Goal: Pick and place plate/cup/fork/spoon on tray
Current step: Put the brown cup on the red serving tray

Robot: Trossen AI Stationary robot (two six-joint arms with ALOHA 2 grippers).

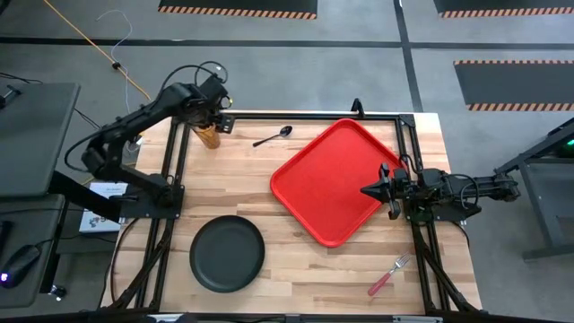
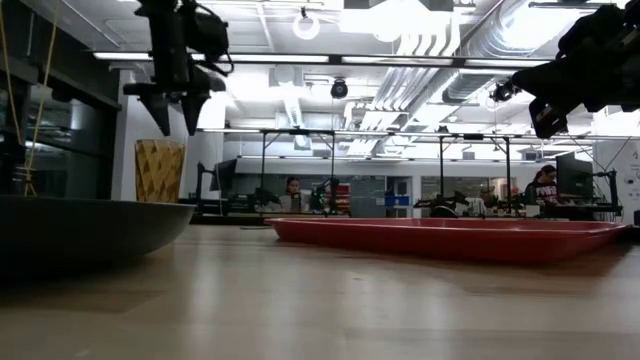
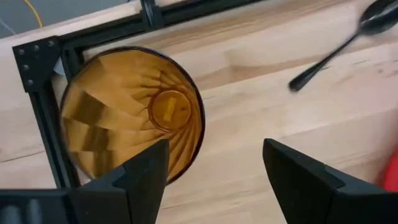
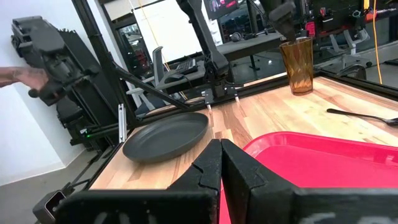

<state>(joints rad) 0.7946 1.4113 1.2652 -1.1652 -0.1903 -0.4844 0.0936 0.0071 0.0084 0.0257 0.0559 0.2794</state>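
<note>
The amber cup (image 1: 208, 135) stands upright at the table's far left corner; the left wrist view looks down into it (image 3: 134, 112). My left gripper (image 3: 214, 168) is open just above it (image 2: 175, 115), touching nothing. The dark spoon (image 1: 273, 136) lies on the table between the cup and the red tray (image 1: 323, 193). The black plate (image 1: 227, 253) rests near the front edge, left of the tray. The red-handled fork (image 1: 387, 275) lies at the front right. My right gripper (image 1: 369, 190) is shut and empty above the tray's right side (image 4: 323, 162).
A black metal frame (image 1: 179, 161) runs along the table's edges, with a corner right beside the cup (image 3: 37, 62). People sit in the room beyond the table (image 2: 292, 192), and a hand (image 4: 12, 74) shows at the left edge of the right wrist view.
</note>
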